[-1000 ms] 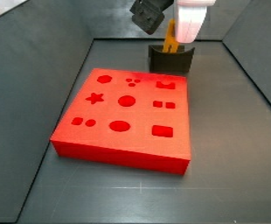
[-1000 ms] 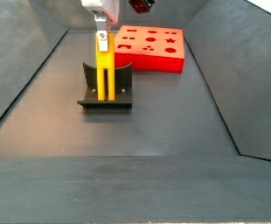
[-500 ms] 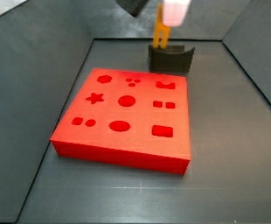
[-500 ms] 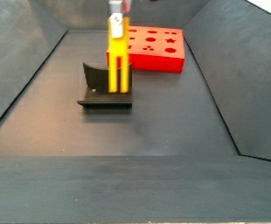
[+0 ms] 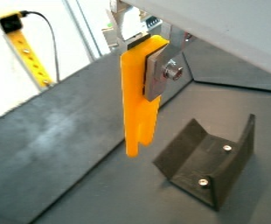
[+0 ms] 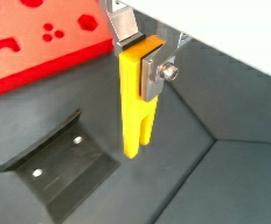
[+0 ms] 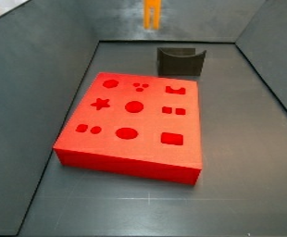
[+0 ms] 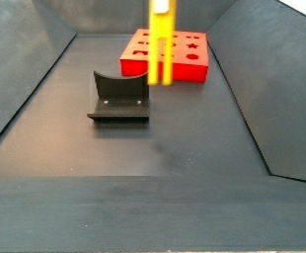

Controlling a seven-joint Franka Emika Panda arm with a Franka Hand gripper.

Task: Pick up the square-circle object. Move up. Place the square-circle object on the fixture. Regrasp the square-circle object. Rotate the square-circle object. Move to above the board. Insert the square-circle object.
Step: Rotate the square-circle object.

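Note:
My gripper (image 5: 144, 63) is shut on the upper end of the square-circle object (image 5: 139, 105), a slim yellow bar that hangs upright with its forked end down. It shows the same in a wrist view (image 6: 138, 114), with a silver finger (image 6: 155, 73) on its side. The bar is in the air, apart from the fixture (image 5: 208, 163) (image 6: 54, 166) on the floor below. In one side view only the bar (image 7: 154, 14) (image 8: 160, 44) shows at the top edge; in the other a silver fingertip shows on it too. The fixture (image 7: 180, 61) (image 8: 118, 97) stands empty. The red board (image 7: 131, 116) (image 8: 183, 54) (image 6: 38, 44) lies flat.
The dark grey tray floor (image 8: 156, 148) is bounded by sloped grey walls (image 7: 269, 83) (image 8: 31, 79) on both sides. A yellow strip with a black cable (image 5: 27, 52) stands outside the tray wall.
The gripper has lifted the bar up out of the fixture's notch. The gripper has left the top of both side views, but for a fingertip in one; the fixture is now empty.

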